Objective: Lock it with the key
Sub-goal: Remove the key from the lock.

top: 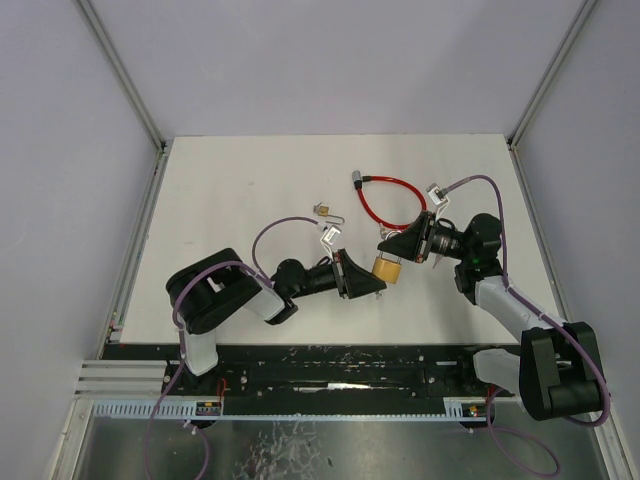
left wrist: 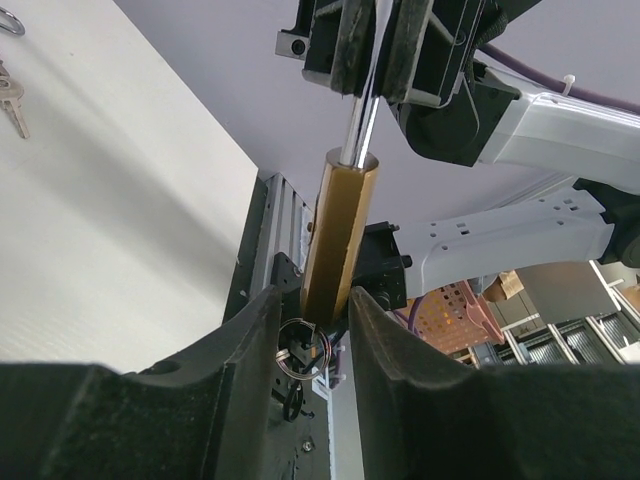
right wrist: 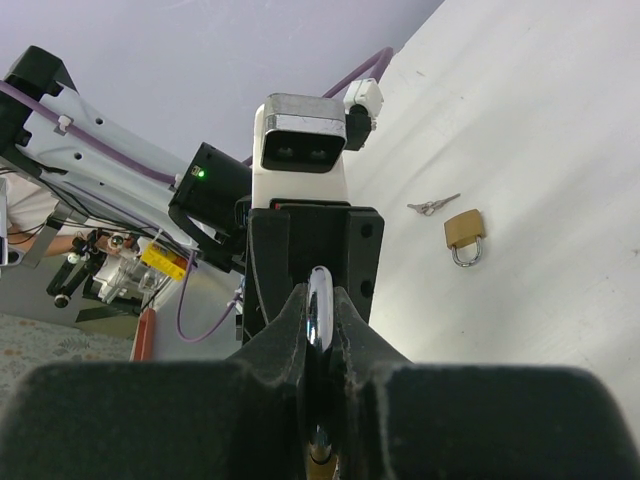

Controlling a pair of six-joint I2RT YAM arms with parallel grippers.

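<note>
Over the white bench (top: 230,190), toward its front edge, the right claw (top: 392,246) is clamped on the shackle of the brass padlock (top: 388,268). The left claw (top: 374,278) straddles its keyed end, part-open; whether it grips I cannot tell. Locking seems unfinished.

We are looking down from above and behind the arm bases, taking in the whole white table (top: 250,190) from afar. From the left wrist we are peering very close past the left gripper (left wrist: 315,335) toward the right arm, and from the right wrist past the right gripper (right wrist: 318,320) toward the left arm. All three views are sharing the brass padlock (top: 387,268).
</note>
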